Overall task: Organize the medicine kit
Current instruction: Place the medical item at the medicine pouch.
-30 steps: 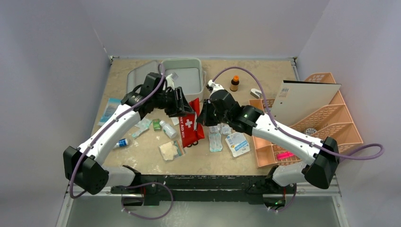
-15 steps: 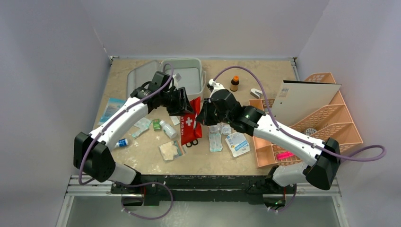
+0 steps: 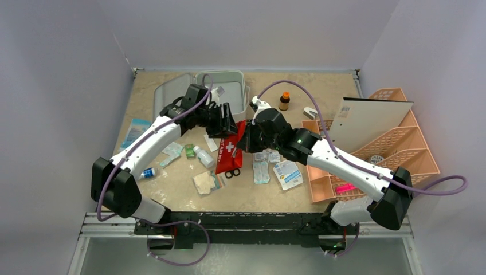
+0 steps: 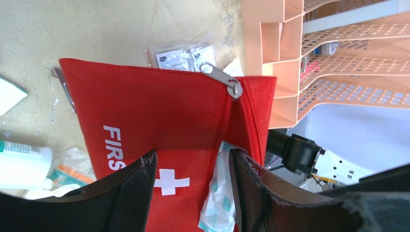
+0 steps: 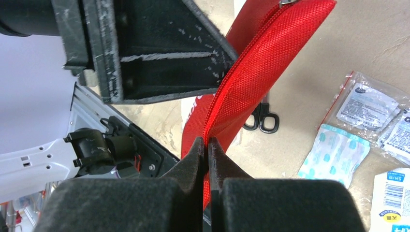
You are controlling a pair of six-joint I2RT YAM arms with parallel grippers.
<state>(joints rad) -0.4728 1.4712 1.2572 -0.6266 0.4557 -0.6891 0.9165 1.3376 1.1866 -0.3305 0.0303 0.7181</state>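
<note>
The medicine kit lies open past both grippers, on the far part of the table. Clock bearings take 12 o'clock as pointing away from the arm bases in the overhead view.

Nearest the bases, black-handled scissors lie flat at 6 o'clock of the red pouch, their handles just beside its near end. A white bottle lies at 9 o'clock of the pouch, a little apart from it.

The right gripper comes in from 3 o'clock. Its jaws are pressed together on the pouch's zipper edge, and they hold that side lifted off the table.

The left gripper is at the pouch's far end. Its jaws stand partly apart, with one finger over the panel with the white cross and the other at the pouch's open mouth. I cannot tell whether either finger presses on the cloth. A teal-dotted packet sticks out of the mouth between them.

The kit's base is at 12 o'clock of the left gripper, just beyond it, and at 11 o'clock of the right gripper. Its lid is folded flat toward 9 o'clock, and the left wrist reaches across the base's near wall.
</note>
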